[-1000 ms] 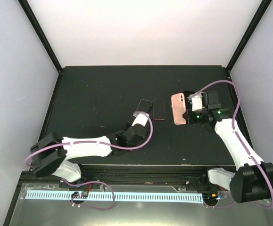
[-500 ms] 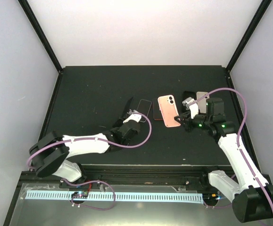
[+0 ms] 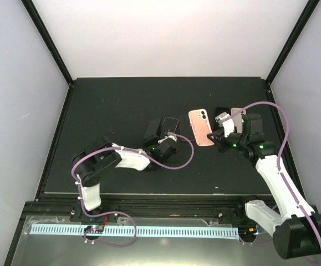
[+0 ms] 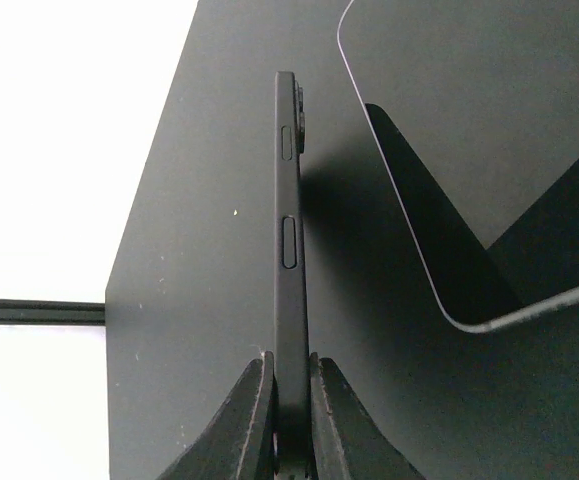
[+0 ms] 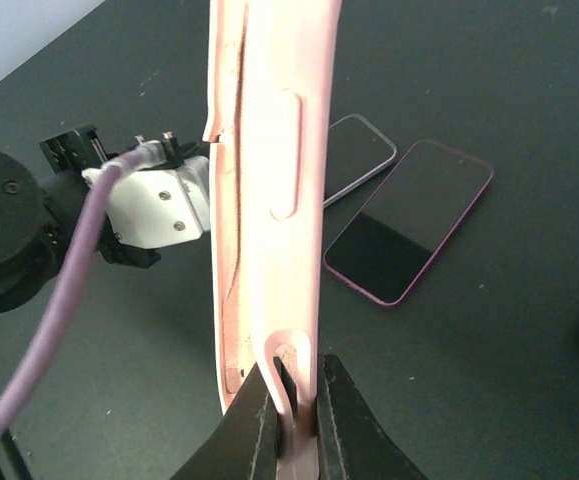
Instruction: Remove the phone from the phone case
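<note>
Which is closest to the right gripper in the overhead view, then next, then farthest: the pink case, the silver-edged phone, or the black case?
1. The pink case, held in the right gripper.
2. The silver-edged phone, flat at mid-table.
3. The black case, farthest left, in the left gripper.

A black table (image 3: 93,105) stands between pale walls (image 3: 166,33). Black posts (image 3: 46,40) rise at its two back corners. Before its near edge, a white toothed strip (image 3: 166,231) lies across.
</note>
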Available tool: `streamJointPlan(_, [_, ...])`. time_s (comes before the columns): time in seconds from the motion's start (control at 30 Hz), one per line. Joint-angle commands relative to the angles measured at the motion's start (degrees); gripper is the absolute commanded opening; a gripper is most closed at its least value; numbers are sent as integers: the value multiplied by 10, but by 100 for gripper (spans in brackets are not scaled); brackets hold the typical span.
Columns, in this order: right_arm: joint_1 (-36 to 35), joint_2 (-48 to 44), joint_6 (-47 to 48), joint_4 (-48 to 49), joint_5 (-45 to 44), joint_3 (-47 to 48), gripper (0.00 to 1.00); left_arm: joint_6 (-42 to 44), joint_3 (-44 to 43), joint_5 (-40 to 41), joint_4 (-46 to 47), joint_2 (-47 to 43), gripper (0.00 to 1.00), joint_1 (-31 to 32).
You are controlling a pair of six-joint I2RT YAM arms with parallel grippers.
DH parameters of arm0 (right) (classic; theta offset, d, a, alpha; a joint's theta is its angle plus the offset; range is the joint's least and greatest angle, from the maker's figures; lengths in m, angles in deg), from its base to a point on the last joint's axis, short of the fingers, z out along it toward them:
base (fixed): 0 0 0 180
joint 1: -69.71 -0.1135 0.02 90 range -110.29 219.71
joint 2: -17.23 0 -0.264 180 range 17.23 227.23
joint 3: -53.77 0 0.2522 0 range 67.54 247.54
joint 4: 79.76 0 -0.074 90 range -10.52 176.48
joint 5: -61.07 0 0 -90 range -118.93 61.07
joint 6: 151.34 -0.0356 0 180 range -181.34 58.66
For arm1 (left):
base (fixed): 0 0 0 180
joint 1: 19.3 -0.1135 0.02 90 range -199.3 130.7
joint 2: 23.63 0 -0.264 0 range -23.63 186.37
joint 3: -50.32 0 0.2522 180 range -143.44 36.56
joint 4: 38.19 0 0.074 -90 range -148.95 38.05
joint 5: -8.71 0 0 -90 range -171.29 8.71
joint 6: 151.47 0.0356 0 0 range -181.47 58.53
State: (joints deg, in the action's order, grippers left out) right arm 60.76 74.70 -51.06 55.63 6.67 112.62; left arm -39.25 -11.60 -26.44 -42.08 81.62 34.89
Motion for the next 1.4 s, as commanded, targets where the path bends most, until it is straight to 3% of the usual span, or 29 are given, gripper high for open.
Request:
streamJointPlan(0.0, [0, -43, -14, 42, -42, -14, 1, 24, -45, 10, -20, 35, 2, -8])
streamJointPlan(0.63, [0, -40, -8, 38, -46, -14, 1, -41, -64, 0, -98, 25, 40, -23])
streamJointPlan(0.73, [1, -41, -6, 35, -50, -12, 1, -59, -69, 2, -114, 18, 42, -23])
streamJointPlan(0.93, [0, -43, -6, 34, -67, -13, 1, -85, -63, -10, -131, -4, 69, -23])
streamJointPlan(1.13, [1, -33, -5, 31, -64, -10, 1, -97, -70, -25, -149, -12, 79, -23])
streamJointPlan(1.37, [0, -30, -6, 30, -60, -9, 1, -143, -73, -61, -218, -48, 99, -23])
